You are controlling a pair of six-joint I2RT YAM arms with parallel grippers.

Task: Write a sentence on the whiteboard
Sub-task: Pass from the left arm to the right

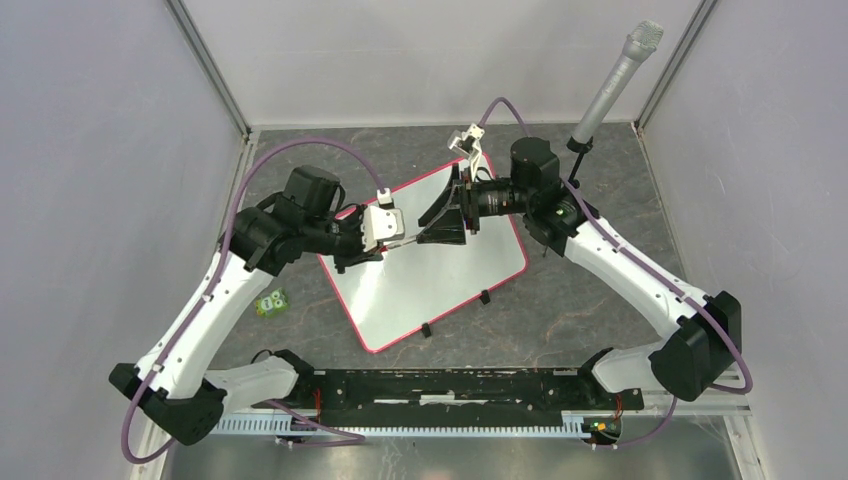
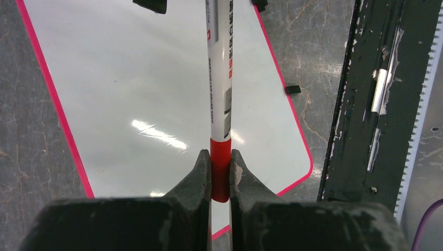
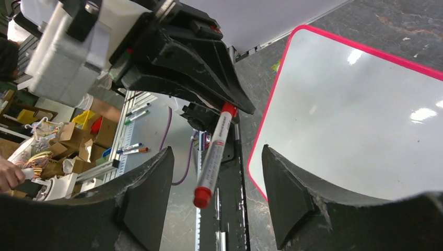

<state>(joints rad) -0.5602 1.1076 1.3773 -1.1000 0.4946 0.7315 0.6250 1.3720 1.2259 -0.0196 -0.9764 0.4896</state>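
Holding the marker (image 2: pixel 219 78) clamped in the left end effector (image 2: pixel 220 157), we judged the right end effector (image 3: pixel 214 157), standing wide around its free red end (image 3: pixel 202 197), should close squarely, then pull straight.

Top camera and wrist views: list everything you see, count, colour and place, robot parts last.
whiteboard: one, white with pink-red frame, no writing visible, angled mid-table
clips: two, black, whiteboard's near edge
marker: one, white with red ends, above the whiteboard
microphone: one, grey, far right corner
small green object: one, on table left of whiteboard
table: one, dark grey mottled, under everything
left gripper: one, black, shut on the marker
right gripper: one, black, open around the marker's free end
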